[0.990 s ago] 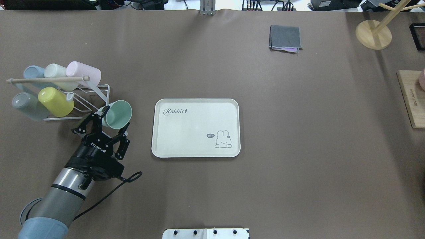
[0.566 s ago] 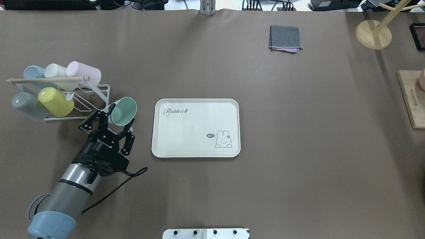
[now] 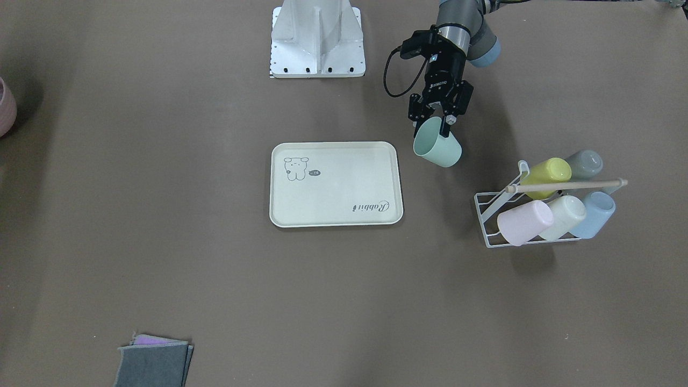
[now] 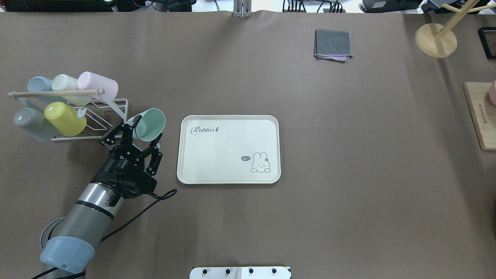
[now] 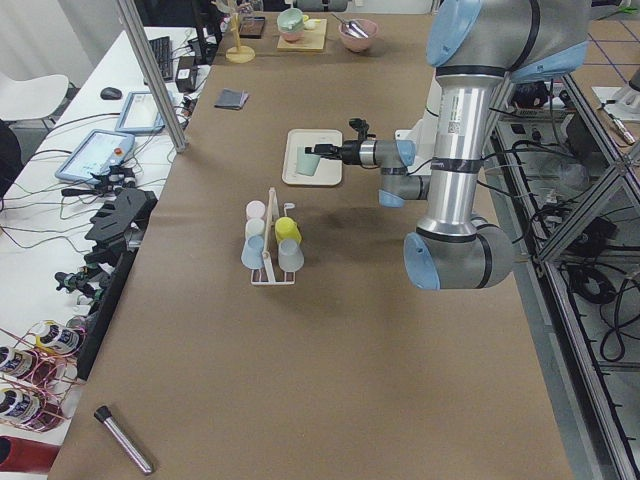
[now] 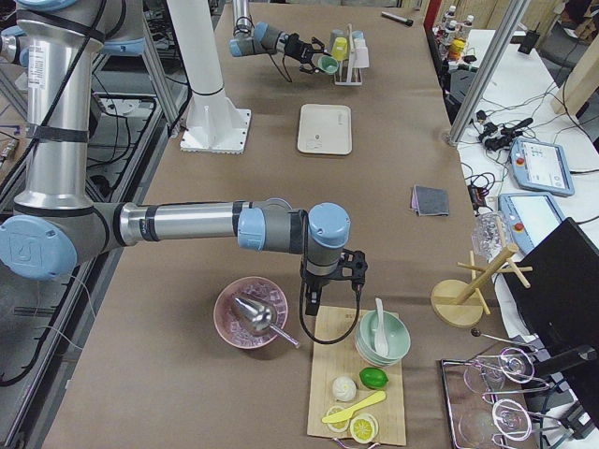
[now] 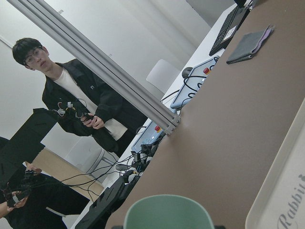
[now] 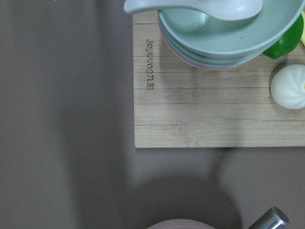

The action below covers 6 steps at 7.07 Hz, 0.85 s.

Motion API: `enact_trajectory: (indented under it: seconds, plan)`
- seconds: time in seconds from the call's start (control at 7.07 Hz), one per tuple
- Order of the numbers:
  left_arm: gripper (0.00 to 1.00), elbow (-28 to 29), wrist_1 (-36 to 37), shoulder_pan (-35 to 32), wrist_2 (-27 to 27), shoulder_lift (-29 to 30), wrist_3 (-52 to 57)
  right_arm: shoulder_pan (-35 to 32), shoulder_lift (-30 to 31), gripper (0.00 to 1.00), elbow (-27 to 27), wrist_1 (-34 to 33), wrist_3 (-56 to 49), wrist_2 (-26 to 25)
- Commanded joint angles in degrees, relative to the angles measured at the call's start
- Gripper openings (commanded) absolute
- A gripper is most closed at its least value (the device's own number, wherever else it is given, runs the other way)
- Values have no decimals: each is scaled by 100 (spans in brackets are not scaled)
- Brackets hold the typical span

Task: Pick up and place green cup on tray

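Note:
My left gripper is shut on the green cup, a pale mint tumbler. It holds the cup tilted above the table, mouth towards the tray. The cup hangs between the cup rack and the cream tray, just off the tray's left edge. In the front-facing view the cup hangs under the gripper, right of the tray. The left wrist view shows the cup's rim and the tray's edge. My right gripper hovers over a wooden board far off; it is open.
A white wire rack with a wooden rod holds blue, cream, pink, yellow-green and grey cups left of the green cup. A folded grey cloth lies at the far side. A wooden board with stacked bowls lies under the right wrist.
My left gripper has carried the green cup to the right and further from the robot, away from the rack and closer to the tray's left edge.

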<state>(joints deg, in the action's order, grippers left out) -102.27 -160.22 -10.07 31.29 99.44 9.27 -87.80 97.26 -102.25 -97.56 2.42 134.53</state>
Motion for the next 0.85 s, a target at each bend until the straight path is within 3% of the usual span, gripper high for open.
enact_trajectory:
  seconds: [0.0, 0.71]
  plan:
    - [68, -4, -18, -4, 9, 5, 66, 0, 4, 100, 4, 0, -5, 21]
    - [66, 5, -9, 5, 0, 340, 49, 0, 13, 100, 21, -9, -23, 30]
